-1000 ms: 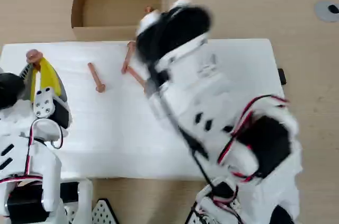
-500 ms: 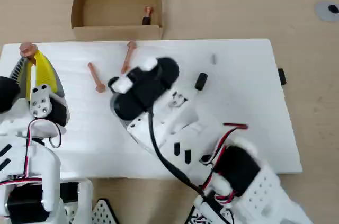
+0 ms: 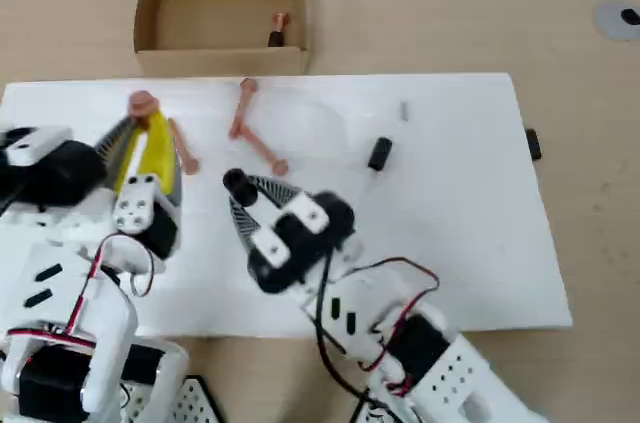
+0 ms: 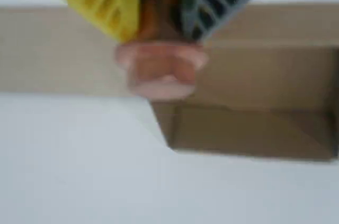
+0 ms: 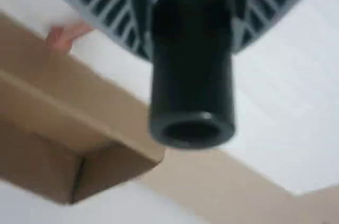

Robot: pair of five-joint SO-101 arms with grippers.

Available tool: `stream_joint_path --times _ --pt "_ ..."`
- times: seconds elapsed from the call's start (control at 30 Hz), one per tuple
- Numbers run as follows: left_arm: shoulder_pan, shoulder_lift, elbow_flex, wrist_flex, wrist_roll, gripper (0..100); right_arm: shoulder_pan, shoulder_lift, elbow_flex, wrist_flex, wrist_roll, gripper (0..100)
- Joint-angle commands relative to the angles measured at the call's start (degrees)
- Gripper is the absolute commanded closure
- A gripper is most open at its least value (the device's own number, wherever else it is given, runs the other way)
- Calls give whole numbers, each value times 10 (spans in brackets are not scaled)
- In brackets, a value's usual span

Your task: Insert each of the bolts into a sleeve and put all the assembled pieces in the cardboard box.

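Left gripper (image 3: 141, 115) is held over the left part of the white mat (image 3: 460, 223), pointed toward the cardboard box (image 3: 220, 61) and closed on a copper bolt (image 3: 142, 101), head outward. Three loose bolts (image 3: 262, 151) are laid between the grippers. Right gripper (image 3: 243, 191) is tilted at mid-mat and clamped round a black sleeve (image 3: 238, 183). A spare sleeve (image 3: 379, 153) is laid further right.

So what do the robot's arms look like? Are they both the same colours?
Nearly. Both arms, left and right, are chunky white plastic with black motors and thin red and black cables. The left end effector has one yellow finger and one grey finger, both ribbed. The right end effector has grey ribbed fingers.
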Motion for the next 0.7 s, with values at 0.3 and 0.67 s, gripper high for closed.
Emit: stream_joint_path --times 0.3,0.67 --pt "93 0 -130 55 44 994 11 -196 104 -8 26 989" --pt "160 0 -122 55 47 994 10 -218 102 -3 -42 989"
